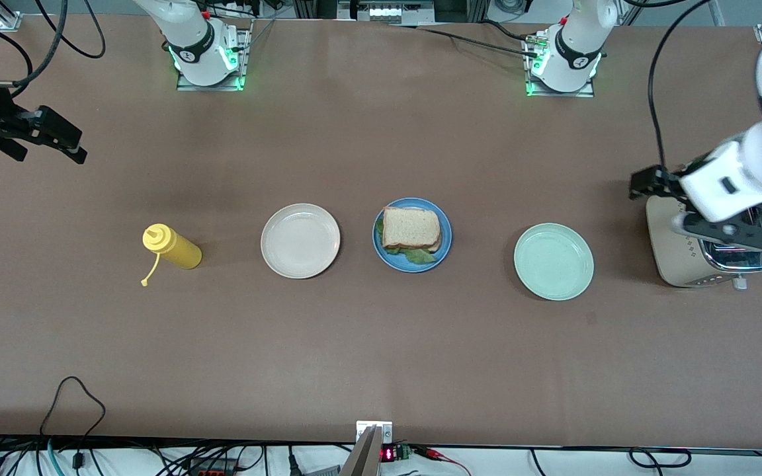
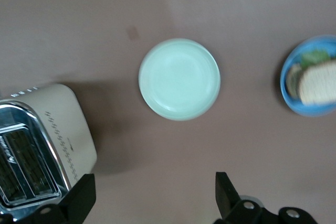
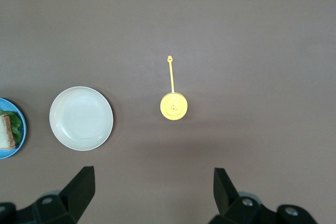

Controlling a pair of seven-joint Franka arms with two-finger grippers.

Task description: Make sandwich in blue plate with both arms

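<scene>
The sandwich lies on the blue plate in the middle of the table: a toasted slice on top, green lettuce showing at its nearer edge. My left gripper hangs open and empty above the table beside the toaster, at the left arm's end. In the left wrist view my left gripper holds nothing, and the sandwich and blue plate show at the frame's edge. My right gripper hangs open and empty over the right arm's end; the right wrist view shows it over bare table.
A cream-white plate sits beside the blue plate toward the right arm's end, with an upright yellow squeeze bottle past it. A mint-green plate and a beige toaster stand toward the left arm's end. A black cable loops at the near edge.
</scene>
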